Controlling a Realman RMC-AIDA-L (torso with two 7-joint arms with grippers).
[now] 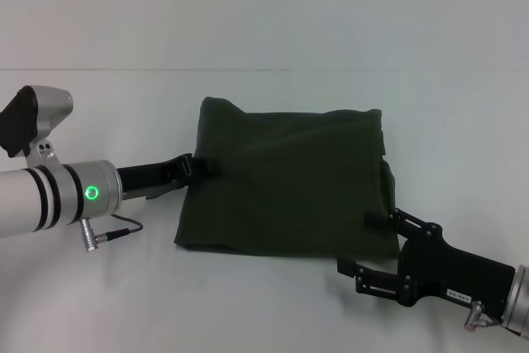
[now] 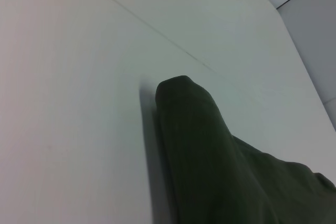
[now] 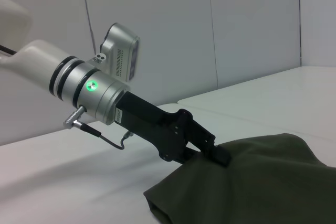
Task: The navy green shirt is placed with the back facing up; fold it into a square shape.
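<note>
One shirt (image 1: 285,179) lies on the white table (image 1: 264,303), and two black grippers work at it, one at each side. The shirt is dark olive green and already folded into a rough rectangle, sitting about mid-table, its plain cloth showing no lettering; its far left corner stands up in a small peak, and along the right side a second layer of cloth shows at the edge. The left gripper (image 1: 198,166) reaches in from the left at the end of a silver arm with a green light on its ring, and its fingers are closing on the shirt's left edge, a little below that raised corner (the right wrist view shows the black fingertip (image 3: 218,155) pressed into the cloth where the fold lifts off the table). The right gripper (image 1: 364,243) comes in from the lower right; its two fingers stand apart, the farther one over the shirt's right edge near the lower corner, the nearer one hanging above bare table just in front of the shirt. The left wrist view shows only the raised fold of cloth against the table. A thin grey cable (image 1: 124,231) hangs in a loop beneath the left arm.
</note>
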